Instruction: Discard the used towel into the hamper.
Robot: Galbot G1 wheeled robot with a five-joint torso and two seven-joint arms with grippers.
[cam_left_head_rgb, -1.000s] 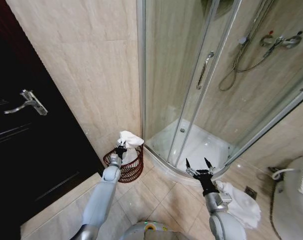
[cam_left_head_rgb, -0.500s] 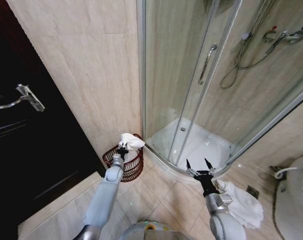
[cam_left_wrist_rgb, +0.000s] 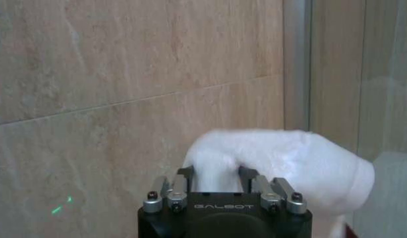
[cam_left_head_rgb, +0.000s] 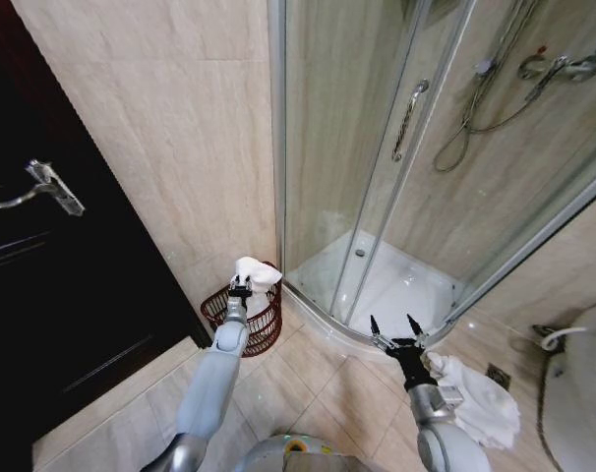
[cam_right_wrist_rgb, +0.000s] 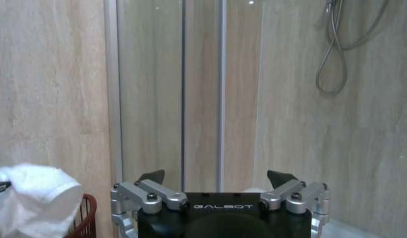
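Now towel (cam_left_head_rgb: pixel 255 271) over hamper (cam_left_head_rgb: pixel 247 324), shower glass (cam_left_head_rgb: pixel 347 147) beside, left pincer (cam_left_head_rgb: pixel 240 287) opening

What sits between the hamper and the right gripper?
Bare floor tiles and the shower tray's curved curb, seen in the head view between hamper and right gripper.

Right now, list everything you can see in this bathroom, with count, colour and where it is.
towel: one, white, above the hamper
hamper: one, dark red wire, on the floor by the tiled wall
second towel: one, white, on the floor near the shower base
shower enclosure: one, glass, in the corner
shower hose: one, silver, inside the enclosure
door: one, dark, left side
left tool: opening around the towel, over the hamper
right tool: open, idle by the shower base
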